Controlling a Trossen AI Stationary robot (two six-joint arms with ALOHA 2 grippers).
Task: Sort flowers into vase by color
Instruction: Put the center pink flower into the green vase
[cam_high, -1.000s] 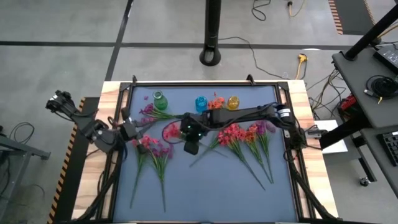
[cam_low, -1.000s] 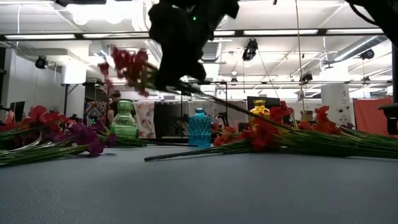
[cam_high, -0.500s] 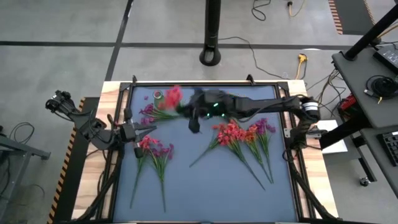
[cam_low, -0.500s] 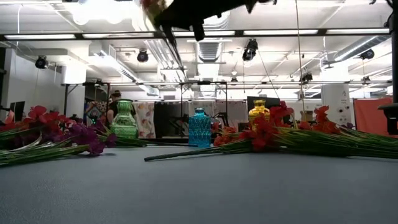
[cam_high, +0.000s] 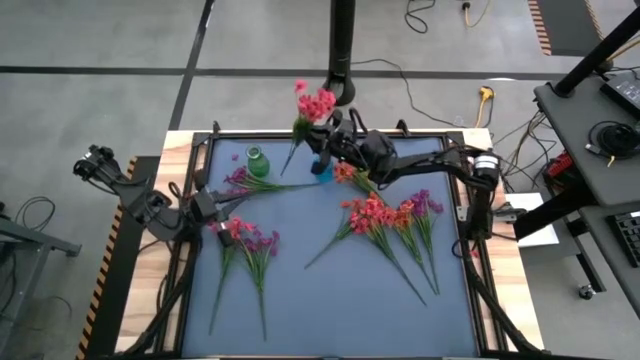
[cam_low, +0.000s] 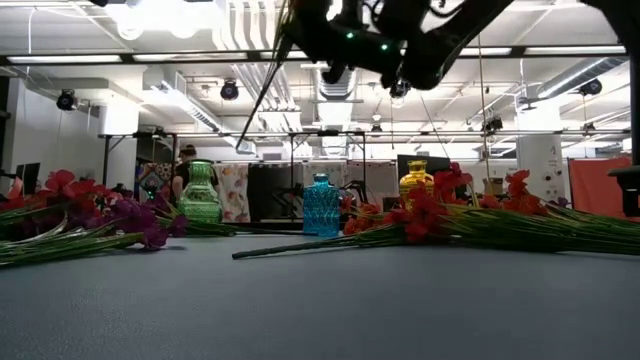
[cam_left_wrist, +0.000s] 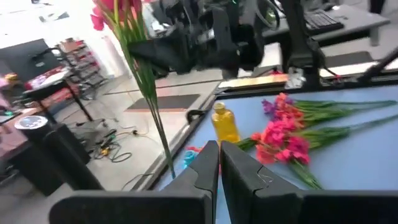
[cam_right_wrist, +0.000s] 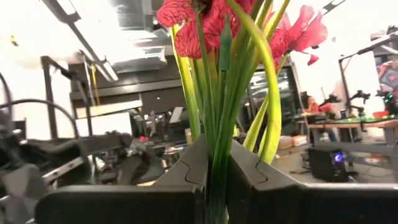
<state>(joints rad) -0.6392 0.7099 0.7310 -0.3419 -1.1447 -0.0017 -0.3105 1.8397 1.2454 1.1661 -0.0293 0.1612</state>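
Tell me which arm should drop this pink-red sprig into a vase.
Right. Its tool is shut on the pink-red sprig, held upright over the far edge near the blue vase. The left tool sits shut and empty at the left side.

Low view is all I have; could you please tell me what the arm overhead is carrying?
Observer: The right end effector is shut on a pink-red flower sprig; its blossoms sit above your frame.
Operator: Where is it over the table?
Observer: From above, the blossoms show past the table's far edge, near the blue vase.
Operator: And the left arm?
Observer: The left end effector is shut, empty, at the table's left side.
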